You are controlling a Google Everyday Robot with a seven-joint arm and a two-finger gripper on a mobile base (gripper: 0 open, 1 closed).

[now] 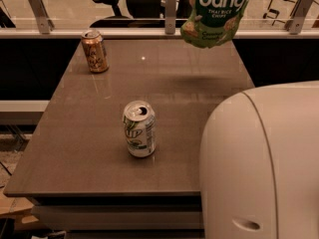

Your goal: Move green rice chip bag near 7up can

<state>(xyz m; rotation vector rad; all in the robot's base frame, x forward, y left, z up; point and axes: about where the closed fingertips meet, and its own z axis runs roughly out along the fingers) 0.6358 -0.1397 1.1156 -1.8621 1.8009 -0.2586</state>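
Observation:
The green rice chip bag (pixel 215 14) hangs in the air above the far right part of the table (pixel 189 93), its top cut off by the upper edge of the view. It casts a faint shadow on the tabletop below. The 7up can (pixel 139 129) stands upright near the front middle of the table, well in front of and left of the bag. My gripper is above the top edge of the view, over the bag, and does not show.
An orange-brown can (pixel 94 51) stands at the far left of the table. My white robot body (pixel 264 163) fills the lower right and hides the table's front right corner. A rail with posts (pixel 99 33) and an office chair (pixel 124 4) lie behind the table.

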